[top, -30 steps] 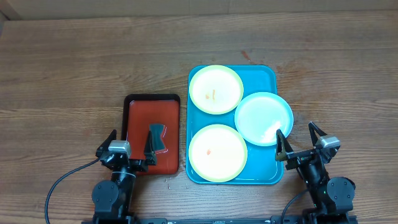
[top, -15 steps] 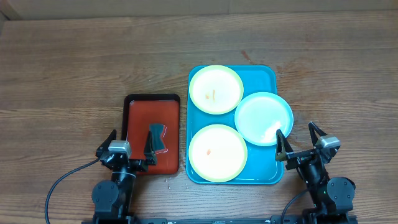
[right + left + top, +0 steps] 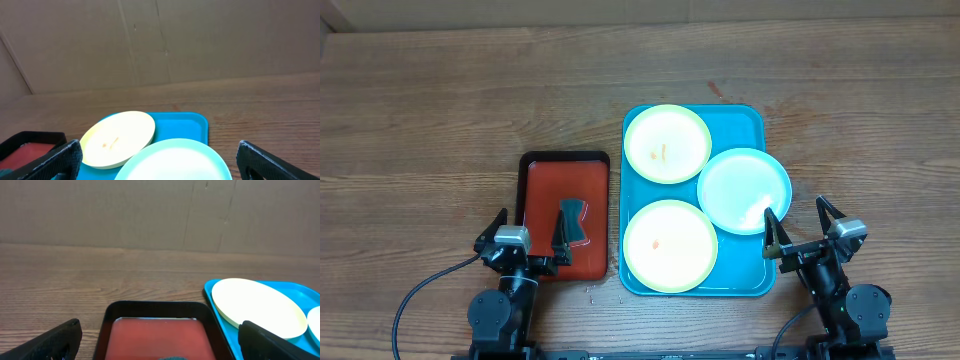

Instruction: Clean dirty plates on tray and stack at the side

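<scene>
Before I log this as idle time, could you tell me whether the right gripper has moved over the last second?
No. In the overhead view, the right gripper keeps its place against the tray, by its near right corner.

Cut off by the bottom edge of the left wrist view: the red tray point(image 3: 150, 335), showing only a sliver of the dark object point(image 3: 172, 357) on it. Clipped at the right edge there: the blue tray point(image 3: 305, 289) and a second plate point(image 3: 316, 322). In the right wrist view, cropped at the bottom: the white plate point(image 3: 175, 160). From overhead, too small to identify: orange specks point(image 3: 661, 153) on the upper plate point(image 3: 675, 130).
</scene>
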Robot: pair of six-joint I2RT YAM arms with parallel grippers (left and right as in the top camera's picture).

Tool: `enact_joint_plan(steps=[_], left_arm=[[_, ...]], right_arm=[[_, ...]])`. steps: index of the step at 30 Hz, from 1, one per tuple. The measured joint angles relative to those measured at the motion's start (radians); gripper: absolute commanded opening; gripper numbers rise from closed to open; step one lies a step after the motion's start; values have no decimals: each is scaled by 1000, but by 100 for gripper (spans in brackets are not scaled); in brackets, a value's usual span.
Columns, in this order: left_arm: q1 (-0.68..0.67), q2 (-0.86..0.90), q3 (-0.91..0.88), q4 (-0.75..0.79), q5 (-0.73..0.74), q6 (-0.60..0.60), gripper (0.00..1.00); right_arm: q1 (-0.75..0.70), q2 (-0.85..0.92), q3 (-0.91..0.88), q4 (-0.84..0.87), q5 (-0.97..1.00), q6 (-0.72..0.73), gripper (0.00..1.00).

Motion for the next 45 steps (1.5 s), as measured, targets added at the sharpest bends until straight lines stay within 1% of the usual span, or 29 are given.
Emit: enact_joint_plan(steps=[6,9,14,18,21,23,25,29,32,37,39,42,45], left_arm=[[0,0,0,0,1,-1,100],[0,0,0,2,21,-23,100],[0,0,0,26,102,-87,100],[0,0,0,113,190,-122,100],[0,0,14,106,227,-150,100],[0,2,54,54,241,-163,100],[0,17,133,-19,250,-165,100],[0,115,338,-186,262,-161,100],[0,256,517,-358,266,-158,100],[0,524,801,-623,269,-156,100],[0,621,908,-708,270,-156,100],[0,739,1041,-812,280,-157,100],[0,814,1114,-882,301,-156,100]], right_arm=[[0,0,0,-1,0,0,100],[0,0,0,0,-4,0,100],[0,0,0,1,-33,0,100],[0,0,0,3,-57,0,100],[0,0,12,-19,-69,0,100],[0,2,55,-65,-74,0,100],[0,16,135,-132,-76,0,100],[0,126,388,-319,-76,0,100],[0,278,610,-497,-80,0,100],[0,628,978,-843,-80,1,100],[0,771,1102,-931,-81,1,100],[0,946,1225,-997,-119,1,100],[0,1061,1268,-1027,-185,1,100]])
